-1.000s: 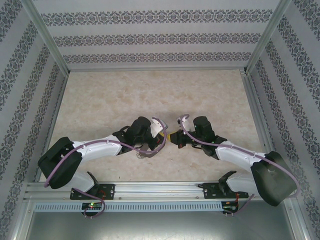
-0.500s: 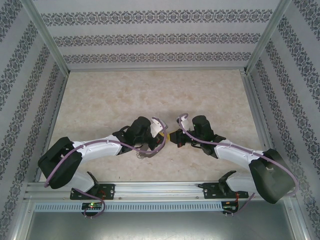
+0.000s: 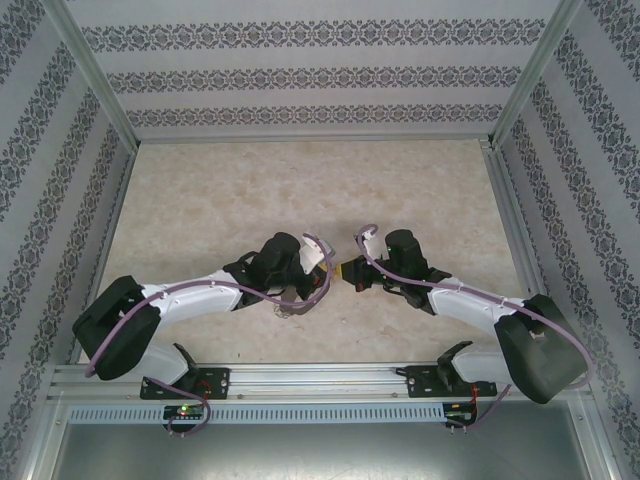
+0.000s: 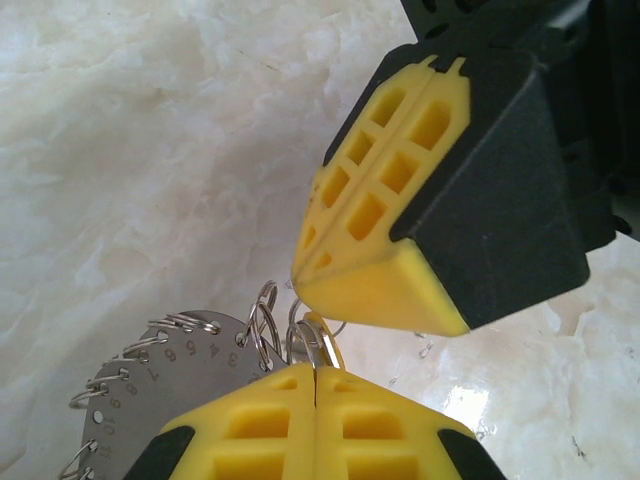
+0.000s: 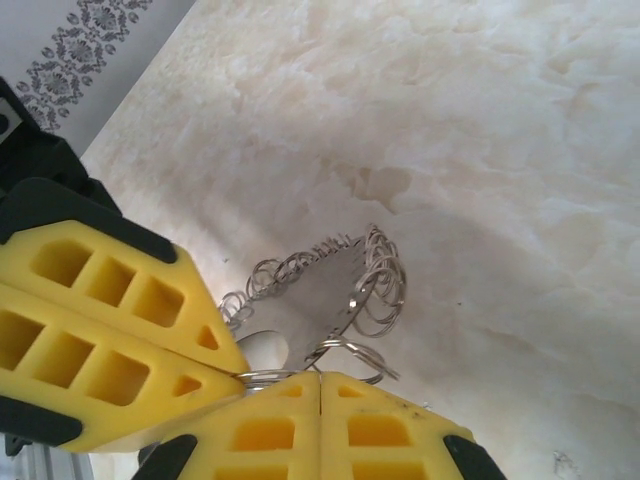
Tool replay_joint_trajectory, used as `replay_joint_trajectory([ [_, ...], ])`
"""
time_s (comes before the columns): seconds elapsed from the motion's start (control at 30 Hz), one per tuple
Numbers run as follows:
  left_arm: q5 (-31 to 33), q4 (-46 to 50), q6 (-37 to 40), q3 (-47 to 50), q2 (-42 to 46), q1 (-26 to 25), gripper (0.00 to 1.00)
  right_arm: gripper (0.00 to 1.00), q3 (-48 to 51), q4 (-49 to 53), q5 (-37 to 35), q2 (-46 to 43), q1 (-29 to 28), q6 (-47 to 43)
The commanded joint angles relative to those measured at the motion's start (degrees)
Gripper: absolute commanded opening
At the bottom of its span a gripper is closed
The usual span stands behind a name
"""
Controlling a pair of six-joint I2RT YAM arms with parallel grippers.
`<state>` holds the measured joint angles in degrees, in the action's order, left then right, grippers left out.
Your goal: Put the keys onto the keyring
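At the near middle of the surface [image 3: 250, 190], between the two arms, the keyring [image 4: 170, 395] is seen as a flat grey piece with numbers stamped along its rim and a fringe of small wire rings. It hangs clear of the surface.

Just right of the keyring's rim, the left gripper [image 4: 315, 385] is clenched, its yellow pads pressed together on one or two of the fringe rings, so the keyring is carried by that arm.

At the same spot on the rim, among those rings, a thin yellow-gold sliver is taken to be the key [image 4: 331, 352]. It is touching the left gripper's tips. Too little of it is shown for its long axis to be told.

Further right of the keyring, the right gripper [image 5: 320, 385] is also clenched, its tip brought almost against the left gripper's tip, directly over the rim rings. A wire ring is seen at its tips in the right wrist view. Whether that ring is pinched or merely touched cannot be told.

The coming move is judged to turn on this tip-to-tip closeness at the rim, with both grippers about equally near the key.
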<state>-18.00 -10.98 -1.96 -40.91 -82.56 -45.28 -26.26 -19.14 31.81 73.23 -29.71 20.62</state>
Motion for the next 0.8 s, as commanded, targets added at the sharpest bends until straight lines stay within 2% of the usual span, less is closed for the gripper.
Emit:
replay_joint_trajectory([
  [0.0,-1.4,-1.2,-1.1,-0.7,2.4,-0.4,0.00,0.00,0.1,-1.6,-0.8,0.5,0.8,-0.1],
  [0.43,-0.6,-3.8,-2.2,-0.2,2.7,-0.4,0.00,0.00,0.1,-1.6,11.4,3.9,-0.3,2.0],
  [0.77,-0.7,-3.6,-2.1,-0.3,2.5,-0.4,0.00,0.00,0.2,-1.2,10.9,2.6,-0.2,2.8],
])
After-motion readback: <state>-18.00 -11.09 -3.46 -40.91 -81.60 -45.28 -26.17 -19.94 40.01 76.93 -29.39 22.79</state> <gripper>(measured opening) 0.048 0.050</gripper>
